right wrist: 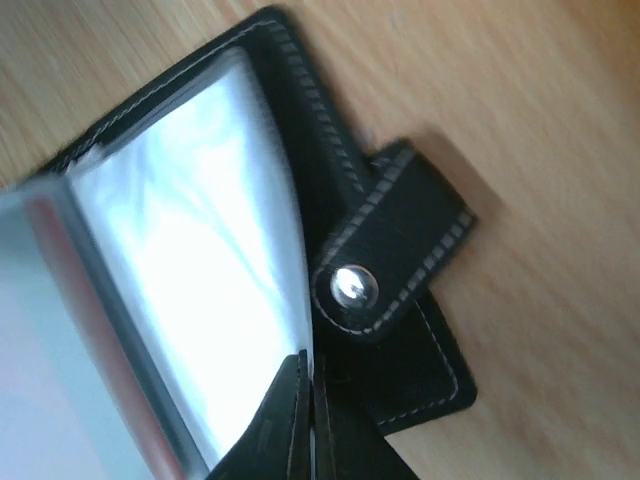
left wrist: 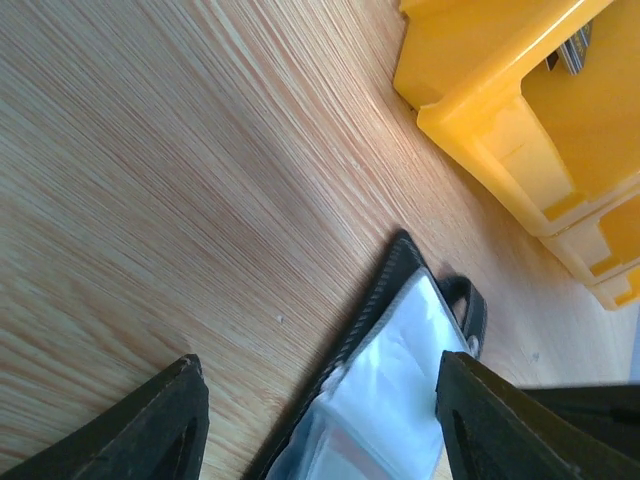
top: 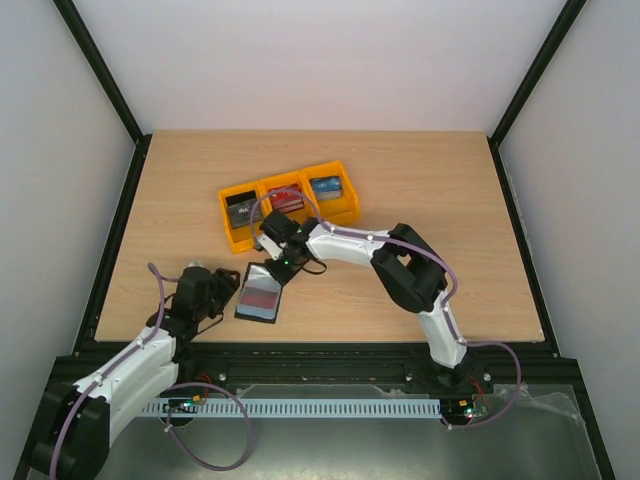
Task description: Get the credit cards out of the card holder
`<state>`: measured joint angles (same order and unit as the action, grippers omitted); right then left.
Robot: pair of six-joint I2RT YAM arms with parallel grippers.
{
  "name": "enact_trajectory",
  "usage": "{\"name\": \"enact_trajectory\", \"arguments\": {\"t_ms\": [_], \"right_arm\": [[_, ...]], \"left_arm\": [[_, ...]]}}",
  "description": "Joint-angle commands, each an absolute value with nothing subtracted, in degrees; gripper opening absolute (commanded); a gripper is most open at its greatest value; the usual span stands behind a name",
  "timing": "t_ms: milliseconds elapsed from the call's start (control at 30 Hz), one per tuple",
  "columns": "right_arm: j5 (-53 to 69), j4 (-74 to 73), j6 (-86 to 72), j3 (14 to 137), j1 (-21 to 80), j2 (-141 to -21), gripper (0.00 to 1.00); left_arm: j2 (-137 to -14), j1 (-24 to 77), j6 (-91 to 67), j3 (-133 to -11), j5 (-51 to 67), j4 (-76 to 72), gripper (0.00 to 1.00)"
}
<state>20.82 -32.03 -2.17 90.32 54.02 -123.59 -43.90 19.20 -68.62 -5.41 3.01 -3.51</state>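
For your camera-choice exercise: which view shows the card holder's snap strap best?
Right wrist: the snap strap is close, stud and stitching clear. Left wrist shows only its dark end; top external, too small to tell.

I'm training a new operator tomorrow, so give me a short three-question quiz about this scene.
1. True or false: the card holder lies open on the table.
2. Of the three yellow bins, the middle one holds a card that is: A green, B red, C white.
3. Which gripper's jaws stand wide apart?
Key: 1 true; 2 B, the red card; 3 the left gripper.
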Motion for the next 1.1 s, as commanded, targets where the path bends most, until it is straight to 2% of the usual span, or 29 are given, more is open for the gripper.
{"name": "enact_trajectory", "arguments": {"t_ms": [0,233,267,367,433,500,633,767,933,1067], "right_arm": [[16.32,-32.43,-9.17,83.78,52.88,-116.04,0.02],[11.56,-23.5,-34.17,57.92,48.78,-97.08,0.02],[12.75,-22.91,-35.59,55.29,49.04,-95.12,0.05],[16.35,-23.54,-37.21,52.14,49.65,-91.35,0.37],[13.51,-26.1,-36.68,53.27,49.46,-89.99,0.54],[8.3,-28.63,-34.17,55.51,48.22,-89.27,0.64],[2.35,-30.96,-30.84,59.22,45.14,-91.33,0.76],[3.61,-28.72,-29.97,59.6,43.95,-95.73,0.79],[14.76,-24.71,-30.36,59.15,44.19,-101.45,0.67],[18.03,-22.36,-31.84,58.98,45.84,-102.86,0.64]], "left_arm": [[-43.94,18.16,-68.49,-4.38,2.11,-2.14,0.65],[-43.71,17.8,-68.14,-4.15,2.47,-2.98,0.69],[-43.88,17.86,-67.93,-4.07,2.78,-3.25,0.69],[-44.39,18.45,-67.76,-3.87,4.01,-4.29,0.69],[-44.89,19.75,-67.53,-3.87,5.01,-5.49,0.69],[-45.37,21.09,-67.27,-3.95,5.89,-7.56,0.69],[-46.1,22.33,-66.39,-3.98,8.16,-12.01,0.7],[-46.93,23.04,-66.1,-3.85,9.1,-14.5,0.72],[-48.12,23.75,-66.45,-3.61,9.15,-15.51,0.74],[-49.52,24.87,-67.05,-3.38,9.29,-17.28,0.74]]}}
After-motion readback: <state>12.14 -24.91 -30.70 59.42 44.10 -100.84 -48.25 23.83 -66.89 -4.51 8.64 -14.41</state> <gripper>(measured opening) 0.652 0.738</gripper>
